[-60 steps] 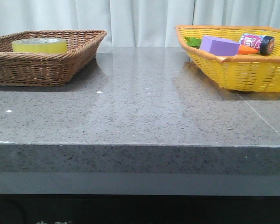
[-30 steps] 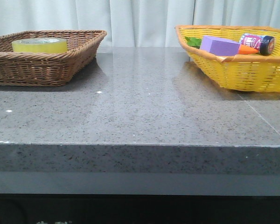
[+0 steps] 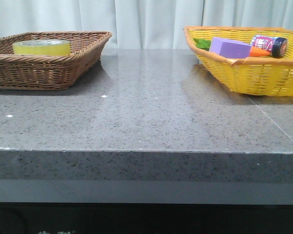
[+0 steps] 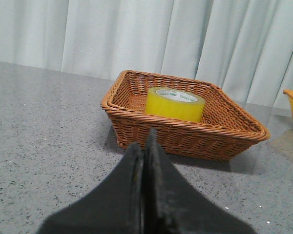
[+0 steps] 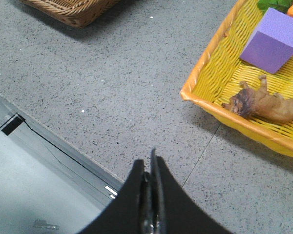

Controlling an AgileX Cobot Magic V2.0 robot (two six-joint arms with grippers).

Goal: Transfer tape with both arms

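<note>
The tape (image 3: 41,47) lies flat in the brown wicker basket (image 3: 53,68) at the front view's upper left, its lower part hidden behind the rim. Neither arm appears in that view. In the wrist views the left gripper (image 4: 145,146) and right gripper (image 5: 149,168) both have their fingers pressed together on nothing — the yellow basket (image 5: 210,78) is cut off at the frame edge, holding a purple block (image 5: 275,39) and what looks like a toy lion (image 5: 263,103).

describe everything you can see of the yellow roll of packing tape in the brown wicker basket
The wide roll of translucent yellow packing tape lies flat, hole up, on the floor of the brown wicker basket, at the table's left side. Its white inner core bears green print, too small to read. It looks full and unused. No gripper touches it; the shut left gripper sits short of the basket.
</note>
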